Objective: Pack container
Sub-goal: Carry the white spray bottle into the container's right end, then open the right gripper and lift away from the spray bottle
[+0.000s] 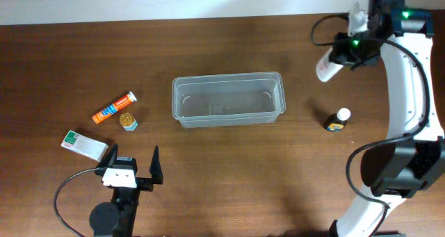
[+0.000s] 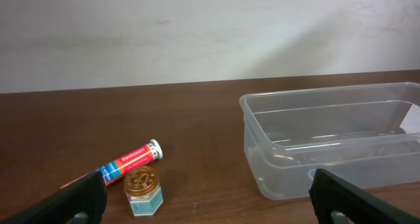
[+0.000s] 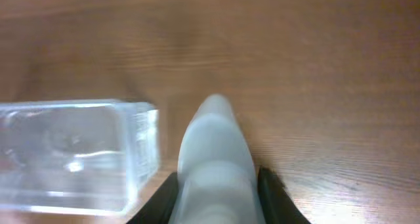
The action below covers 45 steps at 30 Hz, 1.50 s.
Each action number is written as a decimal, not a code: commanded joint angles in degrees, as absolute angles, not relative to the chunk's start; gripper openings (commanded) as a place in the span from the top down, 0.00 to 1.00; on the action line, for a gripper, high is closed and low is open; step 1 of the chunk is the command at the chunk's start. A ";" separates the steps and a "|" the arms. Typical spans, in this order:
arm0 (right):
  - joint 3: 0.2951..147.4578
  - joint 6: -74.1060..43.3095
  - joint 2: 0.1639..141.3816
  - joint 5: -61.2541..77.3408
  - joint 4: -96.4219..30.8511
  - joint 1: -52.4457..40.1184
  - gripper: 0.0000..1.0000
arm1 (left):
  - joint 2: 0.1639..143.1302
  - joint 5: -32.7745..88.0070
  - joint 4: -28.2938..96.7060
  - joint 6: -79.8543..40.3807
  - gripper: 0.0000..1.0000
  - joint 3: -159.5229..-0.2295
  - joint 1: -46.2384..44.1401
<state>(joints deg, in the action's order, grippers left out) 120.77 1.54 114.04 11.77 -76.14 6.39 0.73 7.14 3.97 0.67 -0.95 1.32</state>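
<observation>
The clear plastic container (image 1: 229, 78) stands empty at the table's middle; it also shows in the left wrist view (image 2: 315, 96) and the right wrist view (image 3: 65, 152). My right gripper (image 1: 340, 55) hangs above the table to the container's right, shut on a white tube (image 1: 326, 66) that points down and left. In the right wrist view that white tube (image 3: 215, 152) fills the space between the gripper's (image 3: 216, 188) black fingers. My left gripper (image 1: 134, 161) stands open near the front left, nothing between its fingers (image 2: 84, 192).
An orange tube (image 1: 115, 107) and a small gold-lidded jar (image 1: 128, 120) lie left of the container, with a green-and-white box (image 1: 85, 144) nearer the front. A small dark bottle with a white cap (image 1: 338, 119) stands at the right.
</observation>
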 commanded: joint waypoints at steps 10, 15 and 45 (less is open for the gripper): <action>127.28 1.06 111.77 13.43 -80.95 -10.50 0.85 | 0.36 7.94 3.86 1.74 0.01 -0.49 1.67; 126.96 -1.06 113.06 10.22 -80.84 -14.74 0.85 | 0.34 7.94 3.86 1.74 0.01 -0.49 1.67; 103.33 -16.53 117.93 -2.11 -60.80 -17.26 0.84 | 0.36 7.94 3.86 1.74 0.01 -0.49 1.67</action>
